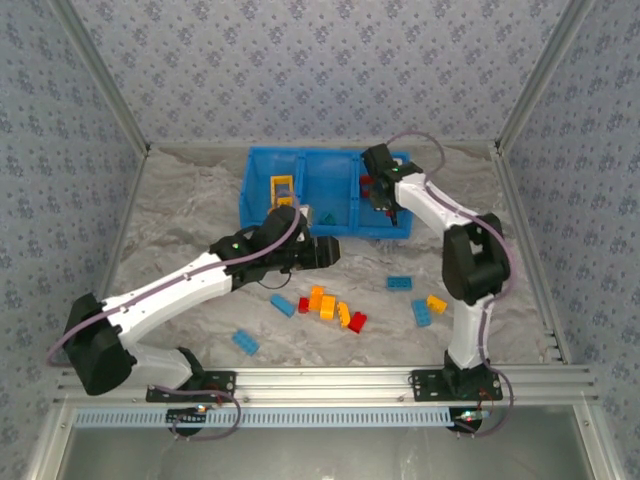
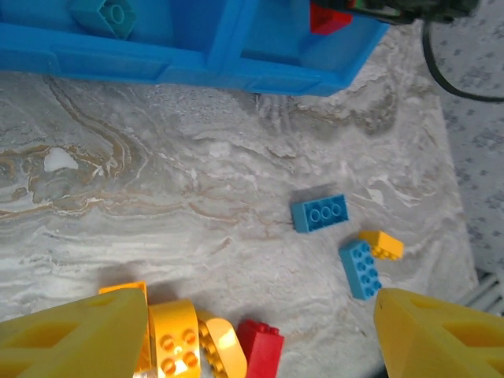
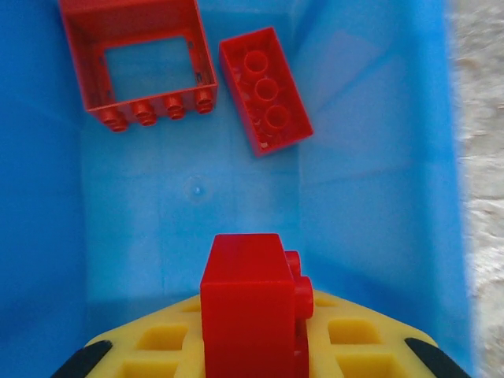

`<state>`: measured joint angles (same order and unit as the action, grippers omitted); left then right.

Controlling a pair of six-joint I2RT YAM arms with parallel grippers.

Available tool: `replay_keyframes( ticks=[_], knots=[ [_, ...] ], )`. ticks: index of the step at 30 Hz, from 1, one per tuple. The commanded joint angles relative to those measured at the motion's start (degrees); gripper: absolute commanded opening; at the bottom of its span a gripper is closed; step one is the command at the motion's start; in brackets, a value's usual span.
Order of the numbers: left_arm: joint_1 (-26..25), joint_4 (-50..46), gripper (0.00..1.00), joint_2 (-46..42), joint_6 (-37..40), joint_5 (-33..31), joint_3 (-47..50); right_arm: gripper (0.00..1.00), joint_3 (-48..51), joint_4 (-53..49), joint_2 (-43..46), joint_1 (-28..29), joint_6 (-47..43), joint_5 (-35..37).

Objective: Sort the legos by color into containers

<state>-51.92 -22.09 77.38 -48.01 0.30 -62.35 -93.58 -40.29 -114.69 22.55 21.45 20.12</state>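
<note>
**Red brick gripped over the bin's right compartment**

Closest to the overhead camera, the left arm (image 1: 170,290) and the right arm (image 1: 472,265) are bolted at the near edge of the marbled surface (image 1: 170,215). The left arm is stretched toward the middle. Its left claw (image 1: 325,250) is spread wide, with nothing between its yellow fingers (image 2: 71,339), and hangs just in front of the near wall of the bin (image 1: 325,170).

The blue bin is set at the far middle and is divided into three compartments. A yellow frame (image 1: 282,188) lies in the left one and a dark green brick (image 2: 110,14) in the middle one. A red frame (image 3: 138,59) and a flat red brick (image 3: 265,89) lie in the right one. The right claw (image 1: 386,205) is held over that right compartment and is closed on a held red brick (image 3: 248,295).

A cluster (image 1: 330,308) of red, orange and yellow bricks is left loose near the centre of the surface. Two blue bricks (image 1: 283,305) are scattered to its left. To its right lie a third blue brick (image 1: 400,283) and a fourth blue brick (image 1: 421,313), the latter just beside an orange brick (image 1: 436,303).
</note>
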Motion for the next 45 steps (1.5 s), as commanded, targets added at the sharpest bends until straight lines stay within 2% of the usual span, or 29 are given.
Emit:
replay_keyframes(
  ticks=[1, 7, 12, 16, 20, 22, 25, 27, 29, 33, 36, 39, 42, 45],
  knots=[
    [-1.62, 3.62, 0.76, 1.79, 0.68, -3.89, -2.85, 0.16, -6.01, -2.99, -4.48, -1.13, 0.67, -2.23],
    [-4.2, 4.7, 0.76, 5.43, 1.98, -6.2, -5.5, 0.2, -10.74, -5.36, -10.87, -2.62, 2.55, -4.77],
    [-5.03, 1.52, 0.76, 4.16, 2.18, -9.76, -6.37, 0.42, -11.07, -5.57, -11.3, -2.87, 2.27, -5.79],
    [-4.94, -7.29, 0.76, 0.9, 0.47, -15.44, -7.19, 0.54, -11.1, -5.85, -8.44, -2.4, 1.27, -5.02],
    [-3.86, -16.04, 0.76, -4.34, -1.99, -20.23, -5.86, 0.54, -10.77, -5.73, -2.02, -1.39, 0.83, -3.91],
    [-0.53, -24.13, 0.76, -7.2, -4.82, -20.65, -4.27, 0.54, -8.59, -4.38, 3.79, 0.36, 0.11, -2.52],
    [5.67, -29.58, 0.78, -12.24, -6.11, -16.34, 1.64, 0.58, -0.66, 1.11, 14.35, 5.16, -2.24, -1.44],
    [8.02, -31.93, 0.78, -15.72, -6.47, -14.6, 5.97, 0.59, 5.68, 5.21, 20.92, 9.32, -3.59, -2.08],
    [8.34, -34.87, 0.78, -18.97, -8.19, -13.03, 9.73, 0.61, 12.98, 9.63, 26.64, 13.98, -3.96, -4.02],
    [7.49, -42.07, 0.77, -22.71, -20.14, -4.52, 17.79, 0.61, 23.58, 13.28, 33.91, 24.88, -1.69, -4.73],
    [3.76, -39.05, 0.77, -26.63, -31.38, 0.56, 25.1, 0.64, 31.59, 19.5, 37.85, 33.66, -2.78, -8.8],
    [0.95, -34.09, 0.77, -29.27, -39.93, 1.51, 29.63, 0.67, 37.85, 26.49, 40.16, 41.19, -4.48, -13.82],
    [0.86, -31.62, 0.78, -28.71, -44.62, 1.73, 32.29, 0.7, 40.49, 29.05, 39.94, 44.98, -3.11, -18.69],
    [0.83, -26.14, 0.77, -27.86, -48.0, 2.34, 35.09, 0.7, 40.76, 28.55, 38.91, 48.75, -1.48, -16.71]
  ],
)
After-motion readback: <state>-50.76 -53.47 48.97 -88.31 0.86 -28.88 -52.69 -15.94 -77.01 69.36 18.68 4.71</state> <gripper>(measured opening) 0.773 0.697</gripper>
